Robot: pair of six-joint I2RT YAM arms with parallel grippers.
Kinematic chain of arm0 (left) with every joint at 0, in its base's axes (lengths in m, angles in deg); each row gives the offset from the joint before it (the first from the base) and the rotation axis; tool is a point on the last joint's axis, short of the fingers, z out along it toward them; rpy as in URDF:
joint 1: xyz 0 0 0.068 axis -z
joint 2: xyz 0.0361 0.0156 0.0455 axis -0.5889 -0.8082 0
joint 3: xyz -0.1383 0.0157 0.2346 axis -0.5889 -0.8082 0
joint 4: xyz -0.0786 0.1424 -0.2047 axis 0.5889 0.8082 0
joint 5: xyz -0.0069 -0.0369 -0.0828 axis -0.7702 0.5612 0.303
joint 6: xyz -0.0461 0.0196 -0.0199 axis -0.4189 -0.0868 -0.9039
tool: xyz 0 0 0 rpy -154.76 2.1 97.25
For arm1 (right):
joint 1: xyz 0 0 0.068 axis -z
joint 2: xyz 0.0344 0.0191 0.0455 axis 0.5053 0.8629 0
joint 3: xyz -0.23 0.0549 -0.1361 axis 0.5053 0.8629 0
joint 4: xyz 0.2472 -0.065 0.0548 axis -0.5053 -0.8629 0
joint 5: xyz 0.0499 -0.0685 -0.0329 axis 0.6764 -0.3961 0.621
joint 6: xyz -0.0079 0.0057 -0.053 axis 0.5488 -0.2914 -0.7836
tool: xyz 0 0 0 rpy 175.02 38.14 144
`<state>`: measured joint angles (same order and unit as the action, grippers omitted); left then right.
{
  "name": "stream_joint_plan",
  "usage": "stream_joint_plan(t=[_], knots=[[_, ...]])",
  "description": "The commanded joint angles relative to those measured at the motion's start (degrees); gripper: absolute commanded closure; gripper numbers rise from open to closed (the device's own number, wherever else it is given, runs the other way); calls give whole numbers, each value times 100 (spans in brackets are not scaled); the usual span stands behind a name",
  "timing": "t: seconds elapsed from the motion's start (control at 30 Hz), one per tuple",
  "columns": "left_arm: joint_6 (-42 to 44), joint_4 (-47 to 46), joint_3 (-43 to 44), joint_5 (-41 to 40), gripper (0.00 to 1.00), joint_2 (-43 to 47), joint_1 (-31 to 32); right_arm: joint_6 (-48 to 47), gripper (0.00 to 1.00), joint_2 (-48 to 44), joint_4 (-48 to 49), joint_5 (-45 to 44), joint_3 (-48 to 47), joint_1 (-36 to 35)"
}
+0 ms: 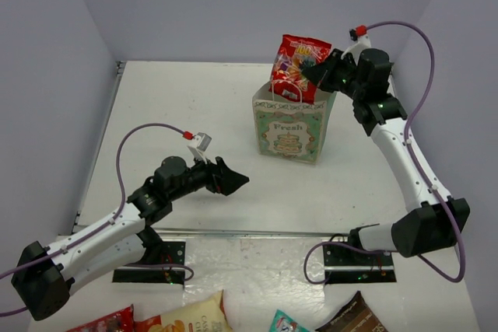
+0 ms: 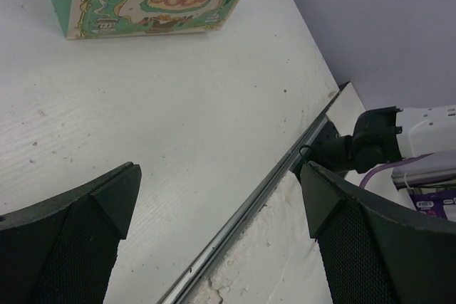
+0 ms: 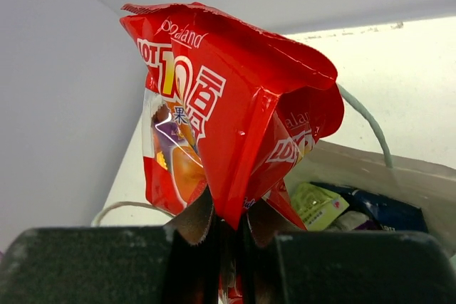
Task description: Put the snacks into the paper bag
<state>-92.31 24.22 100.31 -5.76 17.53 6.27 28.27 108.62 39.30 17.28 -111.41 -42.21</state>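
The right gripper [image 1: 317, 74] is pinching the red candy bag [image 3: 214, 119] by one edge above the mouth of the paper bag [image 1: 289, 126] — the left gripper [image 1: 236, 179] is idling, jaws wide. Lowering straight down, clear of the handles [image 3: 365, 124], before releasing is looking wisest.

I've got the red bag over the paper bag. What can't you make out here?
Paper bag contents: top view, red bag blocks the opening; right wrist shows only a green packet and a blue packet inside.
Near-edge packets: top view, cut off by the frame.
Bag's opening: left wrist, cropped by the top edge.
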Motion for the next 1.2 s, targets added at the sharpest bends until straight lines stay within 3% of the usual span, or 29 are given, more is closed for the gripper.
stream_joint_plan(t=[0.0, 0.47, 0.83, 1.03, 1.17], knots=[[150, -89, 46, 109, 0, 19, -42, -168, 100, -165, 995, -110, -21, 34], [141, -89, 64, 162, 0, 1, -42, -282, 100, -94, 986, -57, 375, 43], [159, 43, 20, 109, 0, 159, -42, -467, 100, 740, 371, 75, -742, 34], [185, 131, 38, 109, 0, 186, -42, -564, 100, 803, 195, -66, -347, 34], [177, 114, 47, 100, 0, 195, -42, -599, 100, 111, 650, -355, 661, 34]])
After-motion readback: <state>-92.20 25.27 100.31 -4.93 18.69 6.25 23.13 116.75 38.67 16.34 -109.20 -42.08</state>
